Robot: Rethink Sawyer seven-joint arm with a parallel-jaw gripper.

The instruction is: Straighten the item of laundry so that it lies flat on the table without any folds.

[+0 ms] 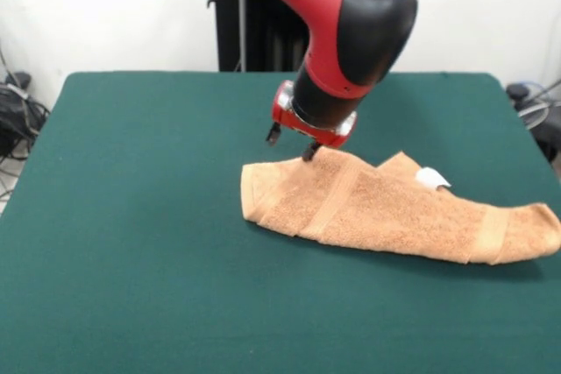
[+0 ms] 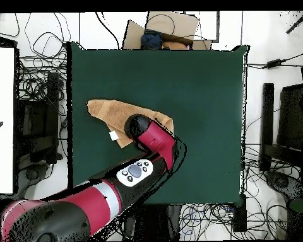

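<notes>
The towel (image 1: pixel 394 208) lies bunched into a long, folded strip on the green surface (image 1: pixel 131 216), not spread flat. In the front view it runs from about the middle of the surface out toward the right edge, with one woven border band crossing it near the left end and another near the right end. Its small white tag (image 1: pixel 431 179) shows on the far edge, next to a corner of cloth that sticks up in a point. In the overhead view the towel (image 2: pixel 113 113) lies in the left half of the surface (image 2: pixel 204 94), and the tag (image 2: pixel 113 135) shows at its lower edge.

My hand (image 1: pixel 293 142) is at the towel's far edge near its left end. My two dark fingers are spread apart and hold nothing: one fingertip (image 1: pixel 310 151) touches or nearly touches the cloth, the other hangs just over the bare surface beside it. From overhead my arm (image 2: pixel 151 142) covers the hand and part of the towel.

Beyond the surface are tangled cables (image 2: pixel 37 82) and a cardboard box (image 2: pixel 163 28).
</notes>
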